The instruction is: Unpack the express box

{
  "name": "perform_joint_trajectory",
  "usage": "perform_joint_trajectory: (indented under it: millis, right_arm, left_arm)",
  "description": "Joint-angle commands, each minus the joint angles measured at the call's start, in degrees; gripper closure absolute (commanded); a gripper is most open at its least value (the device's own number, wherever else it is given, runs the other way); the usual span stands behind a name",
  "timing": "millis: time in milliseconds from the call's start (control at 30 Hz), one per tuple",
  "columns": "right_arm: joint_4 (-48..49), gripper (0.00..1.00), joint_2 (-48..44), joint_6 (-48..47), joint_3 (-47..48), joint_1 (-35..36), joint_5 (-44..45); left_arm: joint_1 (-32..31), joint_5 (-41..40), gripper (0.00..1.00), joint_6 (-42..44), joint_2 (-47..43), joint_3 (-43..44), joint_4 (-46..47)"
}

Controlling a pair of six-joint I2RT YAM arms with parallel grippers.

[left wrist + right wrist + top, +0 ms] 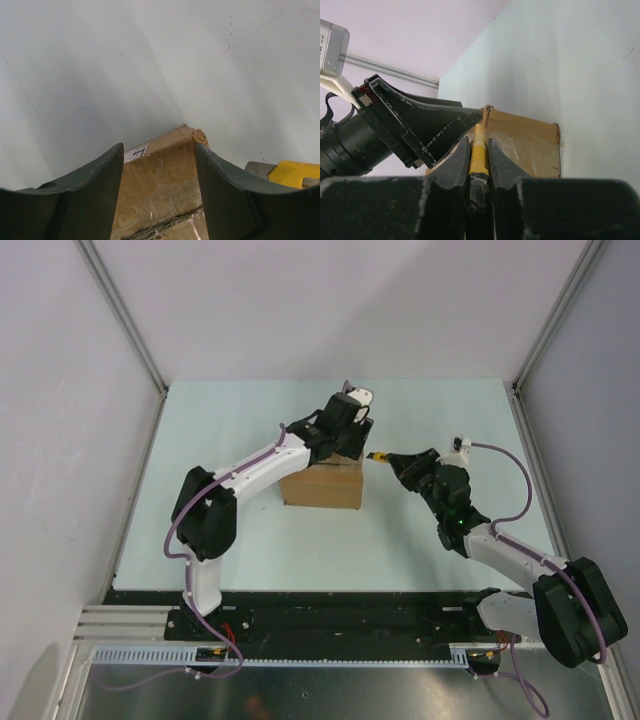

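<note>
Brown cardboard, matte and frayed at one corner, fills the space under the left gripper [159, 150]. This is the express box [322, 485], a squat carton sitting directly below that tool on the pale green table [420, 540]. The gripper's two dark, wedge-shaped fingers [75, 200] stand released and well apart over the box top, clamping nothing.

Only the left wrist view shows the top's detail: a small white printed label [136, 152] near the far edge, and glossy, wrinkled clear tape [165, 222] along a dark seam. From overhead the arm hides most of this, leaving the plain front wall and a strip of the top in sight.

To the right of that tool, just beside the box's upper corner, is the utility knife [479, 160], a slim yellow body with a ribbed grip. The right gripper [479, 142] is clenched on it, with a black pad pressed to each side. Its wrist view shows the knife's tip pointing at the box corner, close to one left finger. Whether the tip touches the cardboard cannot be told.
</note>
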Motion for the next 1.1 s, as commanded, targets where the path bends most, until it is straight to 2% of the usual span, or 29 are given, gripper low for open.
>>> perform_joint_trajectory:
  millis: [0, 633, 933, 1067]
  right_arm:
    - [5.05, 1.0, 1.44, 1.21, -0.5, -0.69, 0.4]
    - [10.85, 1.0, 6.44, 3.23, -1.2, -1.21, -0.3]
    - [11.56, 1.0, 6.54, 3.23, -1.2, -1.39, -0.74]
    - [11.82, 1.0, 6.54, 3.41, -1.29, -1.39, -1.09]
  left_arm:
    - [-0.63, -1.12, 0.36, 0.72, 0.23, 2.65, -0.09]
    - [-2.04, -3.23, 0.32, 2.65, -0.57, 5.72, -0.18]
    - [-2.04, -1.65, 0.45, 2.39, 1.54, 5.2, -0.36]
    - [-2.12, -0.51, 0.54, 2.04, 1.98, 4.93, -0.45]
